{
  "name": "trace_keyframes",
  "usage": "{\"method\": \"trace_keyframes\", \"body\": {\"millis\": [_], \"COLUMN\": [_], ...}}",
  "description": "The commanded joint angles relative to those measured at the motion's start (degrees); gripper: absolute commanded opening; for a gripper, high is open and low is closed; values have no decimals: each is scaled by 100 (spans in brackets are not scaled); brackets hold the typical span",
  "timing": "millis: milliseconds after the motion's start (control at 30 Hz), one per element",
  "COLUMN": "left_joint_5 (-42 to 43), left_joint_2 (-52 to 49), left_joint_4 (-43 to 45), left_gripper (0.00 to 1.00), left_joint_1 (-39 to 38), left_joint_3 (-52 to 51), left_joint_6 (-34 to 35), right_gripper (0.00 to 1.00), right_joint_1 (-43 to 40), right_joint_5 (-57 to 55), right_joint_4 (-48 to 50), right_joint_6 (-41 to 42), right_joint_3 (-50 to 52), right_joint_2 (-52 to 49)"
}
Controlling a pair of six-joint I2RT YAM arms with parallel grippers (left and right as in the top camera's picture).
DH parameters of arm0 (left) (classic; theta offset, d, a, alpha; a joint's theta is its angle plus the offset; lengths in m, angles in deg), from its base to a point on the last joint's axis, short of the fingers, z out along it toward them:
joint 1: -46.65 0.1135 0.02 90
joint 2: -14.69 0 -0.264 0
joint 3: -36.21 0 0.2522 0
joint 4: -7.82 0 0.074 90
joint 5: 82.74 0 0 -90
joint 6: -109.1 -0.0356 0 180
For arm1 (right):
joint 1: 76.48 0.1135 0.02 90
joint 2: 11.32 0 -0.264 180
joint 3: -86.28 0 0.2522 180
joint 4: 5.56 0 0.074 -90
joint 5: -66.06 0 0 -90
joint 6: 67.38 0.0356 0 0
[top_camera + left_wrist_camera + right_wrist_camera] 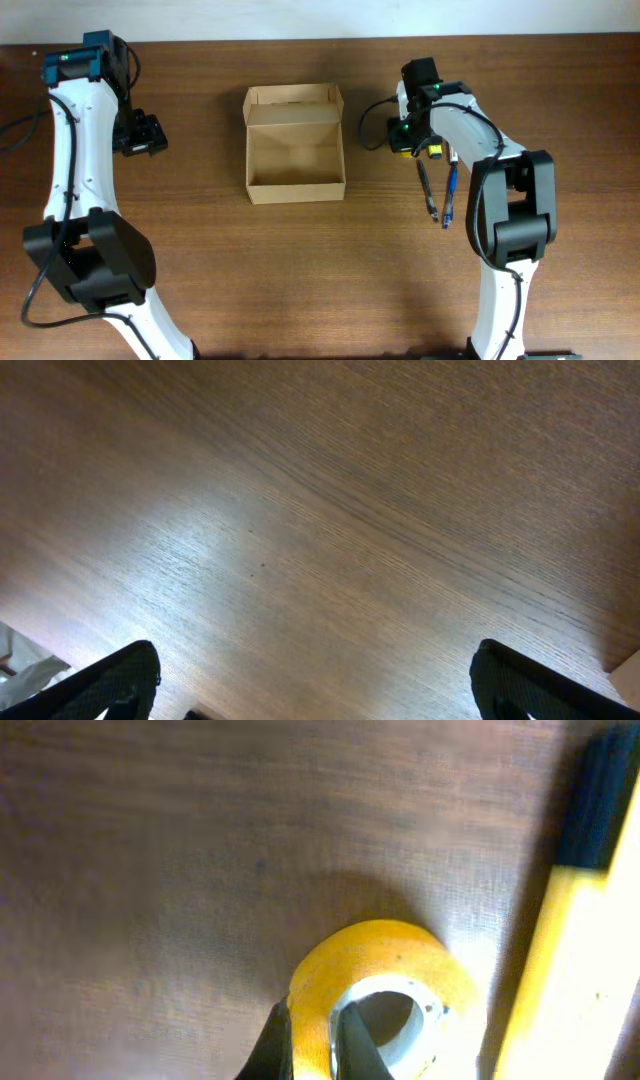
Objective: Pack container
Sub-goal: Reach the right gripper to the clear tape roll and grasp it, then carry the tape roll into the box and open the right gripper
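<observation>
Closest to us, the right gripper (310, 1045) is clenched on the wall of a yellow tape roll (385, 970). One of its fingers (272, 1045) presses the outside of the ring and the other stands inside the pale core. The yellow tape roll is held just off the wooden table (150, 870). Just to its right runs a yellow stick-shaped thing (565, 980) with a dark end (too blurred for us to name).

The left gripper (320, 700) is released. Its two dark fingers sit at opposite lower corners of its wrist view, with wood grain between them.

From above, we find a black pen (427, 190) and a blue pen (450, 195) lying side by side on the right of the table, between the right arm's base and the yellow tape roll. Farther in, the container (295, 150) sits at the middle of the table, well apart from both grippers. It is open, its flap lid folded back at the far edge and its cardboard floor in plain view. The left gripper hangs over the table's far left.
</observation>
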Motion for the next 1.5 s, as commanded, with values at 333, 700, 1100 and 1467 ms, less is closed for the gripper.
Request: {"method": "trace_keyframes", "body": {"millis": [333,700,1100,1467], "left_joint_5": [0,0,0,0], "left_joint_2": [-48,-48,-48,-48], "left_joint_4": [13,13,13,13], "left_gripper": [100,100,100,100], "left_joint_1": [35,35,35,35], "left_joint_3": [-17,-17,-17,-17], "left_joint_6": [-48,-48,-48,-48], "right_gripper": [4,3,4,4], "right_joint_1": [428,1998,3206,3086], "right_joint_5": [-55,-323,-289,-197], "right_joint_4": [-2236,-3407,-2865,-1495], "right_joint_6": [-13,-874,-2081,-2083], "right_joint_3": [-2990,-4441,-3818,-2356], "right_joint_2": [352,352,-70,-317]}}
